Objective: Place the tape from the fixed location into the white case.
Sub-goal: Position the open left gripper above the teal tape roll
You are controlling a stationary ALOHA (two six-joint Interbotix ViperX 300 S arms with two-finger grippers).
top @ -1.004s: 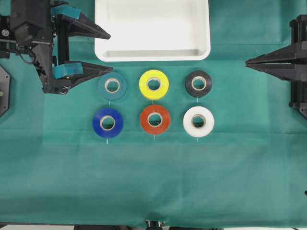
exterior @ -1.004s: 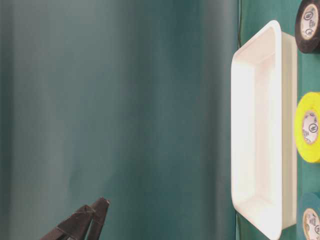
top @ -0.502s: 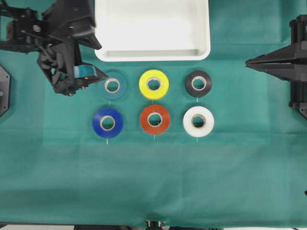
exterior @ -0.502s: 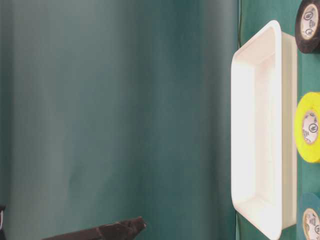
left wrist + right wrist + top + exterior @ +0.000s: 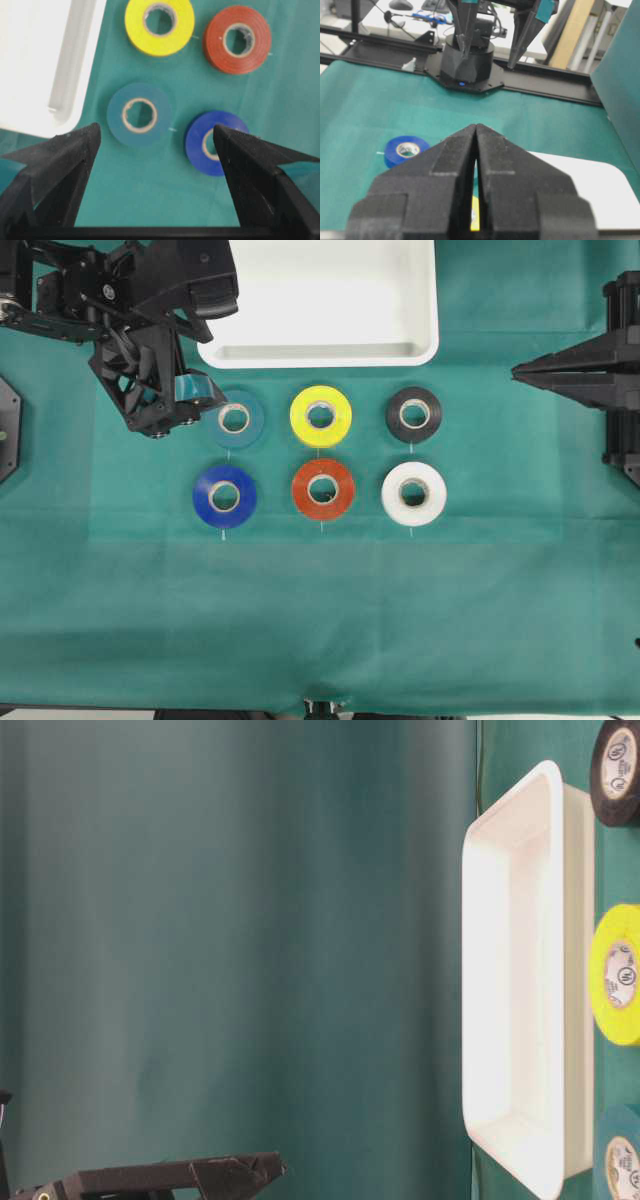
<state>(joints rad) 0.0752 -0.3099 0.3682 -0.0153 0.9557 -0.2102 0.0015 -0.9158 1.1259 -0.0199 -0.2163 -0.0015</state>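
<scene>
Left claw (image 5: pixel 155 137) hangs over the desk (image 5: pixel 320 620) with its two black fingers (image 5: pixel 60 165) spread wide apart, holding nothing. In the left wrist view the teal tape (image 5: pixel 139 114) lies flat on the green cloth between and just beyond the fingertips, untouched. In the overhead view the left arm's black wrist sits just left of the teal tape (image 5: pixel 234 418) and overlaps the near left corner of the white case (image 5: pixel 425 345).

The white case lies at the far edge of the desk, just beyond the far row of rolls. That row runs teal tape, yellow roll (image 5: pixel 320 415), black roll (image 5: pixel 413 414); the nearer row runs royal-blue roll (image 5: pixel 224 496), red roll (image 5: pixel 322 489), white roll (image 5: pixel 413 493). All six lie flat, apart from one another, pale cores facing up.

The right claw (image 5: pixel 476 132) stays out at the right edge of the desk, well apart from the rolls, its fingers pressed together on nothing. In the table-level view the case, parts of three rolls and part of the left claw show.
</scene>
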